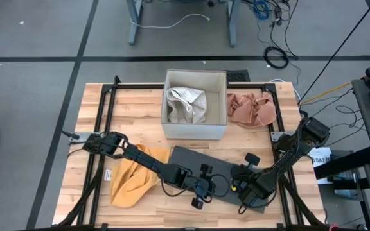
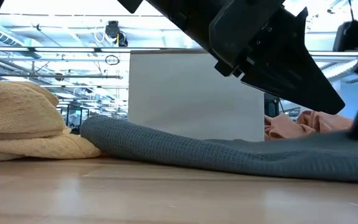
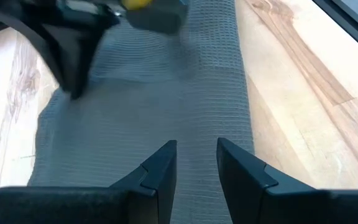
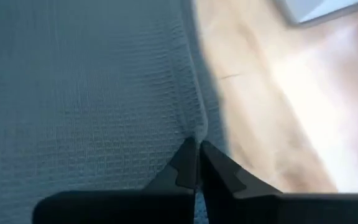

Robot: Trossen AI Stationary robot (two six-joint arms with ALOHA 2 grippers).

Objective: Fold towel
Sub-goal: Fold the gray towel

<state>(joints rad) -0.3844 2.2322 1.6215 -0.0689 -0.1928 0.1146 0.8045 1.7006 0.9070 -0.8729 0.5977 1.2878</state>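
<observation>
A grey waffle-weave towel point(image 1: 188, 160) lies flat on the wooden table, near its front middle; the low view shows it as a low grey band point(image 2: 229, 155). My left gripper point(image 3: 194, 149) hovers over the towel's middle with its fingers apart and nothing between them; it reaches in from the left point(image 1: 212, 186). My right gripper point(image 4: 194, 146) comes in from the right point(image 1: 239, 191) and is shut at an edge of the towel. My right gripper pinches a raised ridge of the grey cloth right at the towel's edge point(image 4: 197, 124) between its two fingertips. The fingers slant down onto it from above. The rest of the towel lies flat on the table; how many layers are held I cannot tell.
A white box point(image 1: 194, 125) holding a pale crumpled towel point(image 1: 186, 104) stands at the back middle. Beside it on the right lies a pink towel point(image 1: 252, 109). A yellow towel point(image 1: 130, 183) lies crumpled at the front left. Bare wood point(image 4: 278, 124) adjoins the grey towel's edge.
</observation>
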